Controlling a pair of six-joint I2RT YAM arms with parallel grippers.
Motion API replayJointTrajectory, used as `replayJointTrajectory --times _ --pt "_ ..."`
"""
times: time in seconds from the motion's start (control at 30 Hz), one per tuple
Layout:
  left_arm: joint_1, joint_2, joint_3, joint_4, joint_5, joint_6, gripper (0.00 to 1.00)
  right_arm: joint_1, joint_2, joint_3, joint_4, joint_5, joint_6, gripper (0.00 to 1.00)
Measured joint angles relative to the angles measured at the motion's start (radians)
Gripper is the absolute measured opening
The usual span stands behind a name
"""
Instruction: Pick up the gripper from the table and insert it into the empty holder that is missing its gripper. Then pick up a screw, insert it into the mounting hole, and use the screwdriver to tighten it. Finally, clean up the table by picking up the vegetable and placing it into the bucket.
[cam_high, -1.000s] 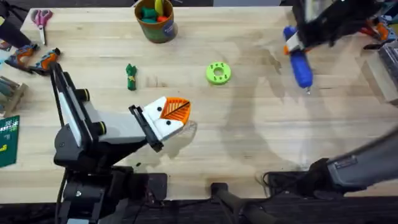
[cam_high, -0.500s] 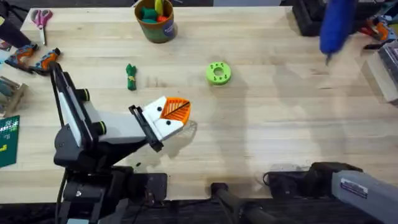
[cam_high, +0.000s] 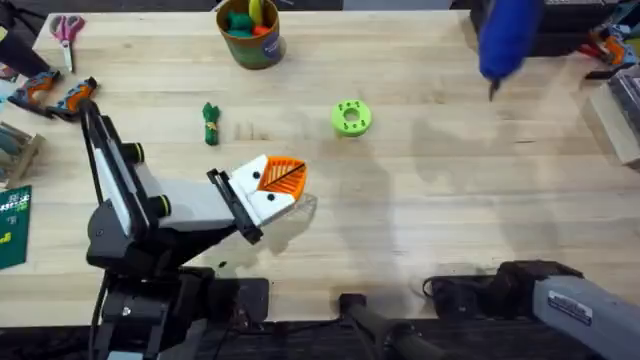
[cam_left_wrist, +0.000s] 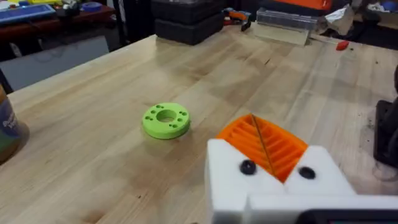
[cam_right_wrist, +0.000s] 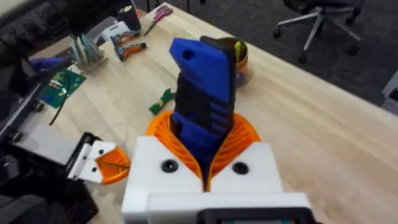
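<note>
My right gripper (cam_right_wrist: 204, 135) is shut on the blue screwdriver (cam_right_wrist: 202, 99), which stands upright between its orange pads. In the overhead view the screwdriver (cam_high: 510, 35) hangs high over the table's far right, tip down. My left gripper (cam_high: 272, 185) rests low near the table's front left, shut, its orange ribbed gripper pieces (cam_left_wrist: 264, 144) pressed together between the white holder blocks (cam_left_wrist: 224, 177). Each block shows a dark round spot on its face. The dark-green vegetable (cam_high: 210, 122) lies on the table left of centre. The bucket (cam_high: 252, 32) stands at the far edge.
A lime-green disc (cam_high: 350, 117) with holes lies mid-table. Scissors (cam_high: 67, 28) and small tools sit at the far left, and dark boxes (cam_left_wrist: 186, 22) and a clear case at the far right. The bucket holds colourful toys.
The screwdriver has risen from low over the right side of the table to high near the camera, then drifted slightly left. The left arm has stayed still.
</note>
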Motion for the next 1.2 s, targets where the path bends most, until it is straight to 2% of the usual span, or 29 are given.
replayJointTrajectory --times 0.07,0.1,0.2,0.3,0.37,0.43,0.53,0.83,0.87,1.03,1.2 --pt "0.000 0.000 0.000 0.000 0.000 0.000 0.005 0.000 -0.109 -0.046 -0.016 0.017 -0.002 0.027" --pt "0.000 0.000 0.000 0.000 0.000 0.000 0.005 0.001 -0.238 -0.183 0.124 0.016 0.032 0.027" --pt "0.000 0.000 0.000 0.000 0.000 0.000 0.005 0.002 -0.341 -0.369 0.389 0.014 0.121 0.027" --pt "0.000 0.000 0.000 0.000 0.000 0.000 0.005 0.009 -0.368 -0.568 0.754 0.010 0.242 0.027" --pt "0.000 0.000 0.000 0.000 0.000 0.000 0.005 0.026 -0.342 -0.678 0.974 0.000 0.320 0.027" --pt "0.000 0.000 0.000 0.000 0.000 0.000 0.005 0.056 -0.294 -0.745 1.124 -0.020 0.381 0.027" --pt "0.000 0.000 0.000 0.000 0.000 0.000 0.005 0.128 -0.207 -0.780 1.268 -0.063 0.445 0.027" --pt "0.000 0.000 0.000 0.000 0.000 0.000 0.005 0.434 0.019 -0.781 1.697 -0.120 0.503 0.027" --pt "0.000 0.000 0.000 0.000 0.000 0.000 0.005 0.511 0.065 -0.781 1.754 -0.101 0.506 0.027" --pt "0.000 0.000 0.000 0.000 0.000 0.000 0.005 0.622 0.089 -0.781 1.766 -0.027 0.506 0.027" --pt "0.000 0.000 0.000 0.000 0.000 0.000 0.005 0.698 0.088 -0.781 1.785 0.003 0.479 0.027"
